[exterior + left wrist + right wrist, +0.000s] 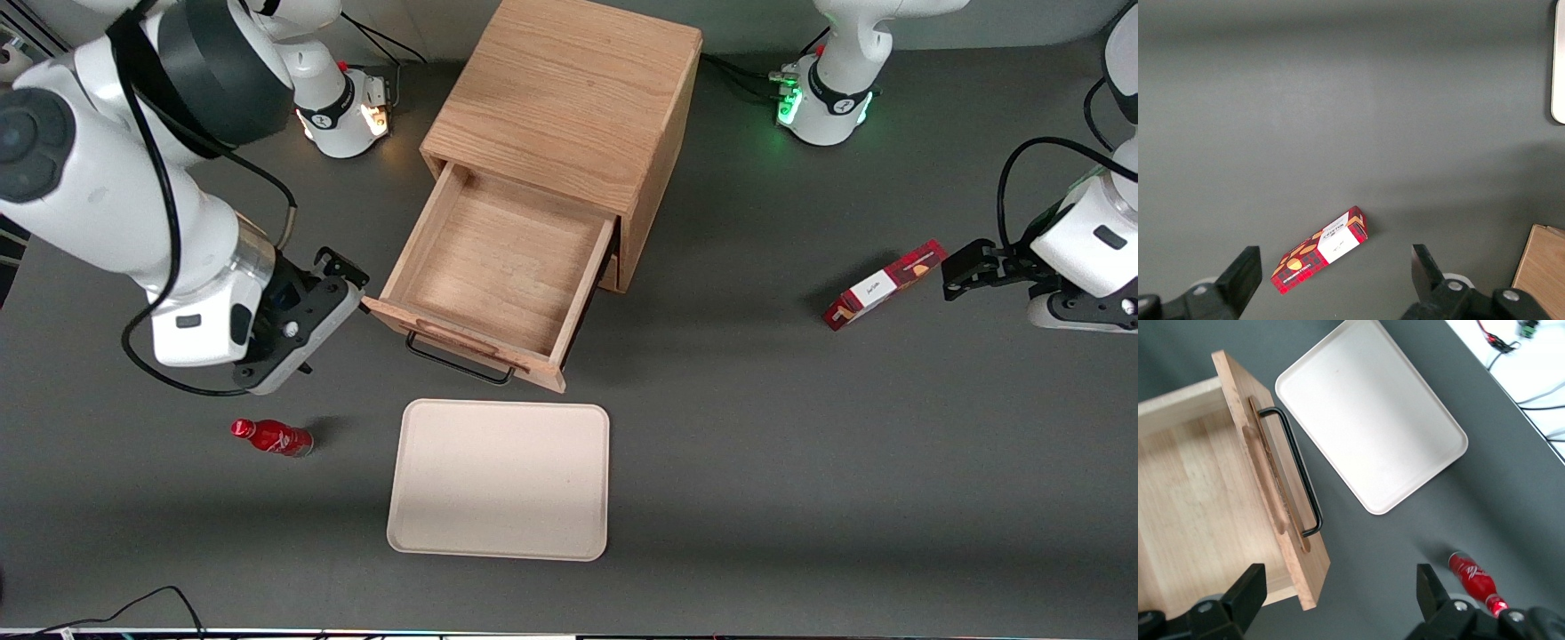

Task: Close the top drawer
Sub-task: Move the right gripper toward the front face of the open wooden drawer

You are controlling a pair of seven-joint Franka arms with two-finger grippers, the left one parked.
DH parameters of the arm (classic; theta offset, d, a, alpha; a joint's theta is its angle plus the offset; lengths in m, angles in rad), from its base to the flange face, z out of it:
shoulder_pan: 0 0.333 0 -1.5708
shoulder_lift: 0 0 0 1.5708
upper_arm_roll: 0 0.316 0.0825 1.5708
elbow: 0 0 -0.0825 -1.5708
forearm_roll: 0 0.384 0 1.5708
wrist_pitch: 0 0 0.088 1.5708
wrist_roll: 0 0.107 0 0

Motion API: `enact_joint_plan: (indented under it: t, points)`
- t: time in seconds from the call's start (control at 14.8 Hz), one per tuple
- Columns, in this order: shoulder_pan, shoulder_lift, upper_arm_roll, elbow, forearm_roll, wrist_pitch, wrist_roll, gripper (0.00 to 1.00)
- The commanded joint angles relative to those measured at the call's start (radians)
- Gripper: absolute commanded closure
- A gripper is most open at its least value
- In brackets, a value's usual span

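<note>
The top drawer (498, 267) of the light oak cabinet (569, 107) stands pulled far out and is empty inside. Its front panel carries a black wire handle (458, 363) and a finger notch along the top edge. My gripper (342, 280) hangs open beside the corner of the drawer front at the working arm's end, close to it but apart. In the right wrist view the drawer front (1268, 480) and handle (1298, 477) show, with the front's corner between my spread fingers (1248, 593).
A cream tray (498, 480) lies on the grey table nearer the front camera than the drawer. A small red bottle (271, 437) lies beside the tray, below my gripper. A red box (885, 284) lies toward the parked arm's end.
</note>
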Motion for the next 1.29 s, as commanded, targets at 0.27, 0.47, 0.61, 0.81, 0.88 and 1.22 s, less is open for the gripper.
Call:
enact_joint_plan:
  t: [0.27,0.47,0.61,0.81,0.88,1.22]
  points:
    - [-0.003,0.152,0.010,0.110,0.001,-0.014,-0.222,0.00]
    - [-0.007,0.215,0.005,0.146,0.079,-0.013,-0.235,0.00]
    - [-0.016,0.228,0.002,0.146,0.123,-0.014,-0.235,0.00]
    - [-0.021,0.272,-0.004,0.155,0.188,-0.007,-0.231,0.00]
    - [-0.020,0.287,-0.004,0.166,0.197,-0.003,-0.228,0.00]
    - [-0.020,0.321,-0.006,0.166,0.254,0.001,-0.159,0.00]
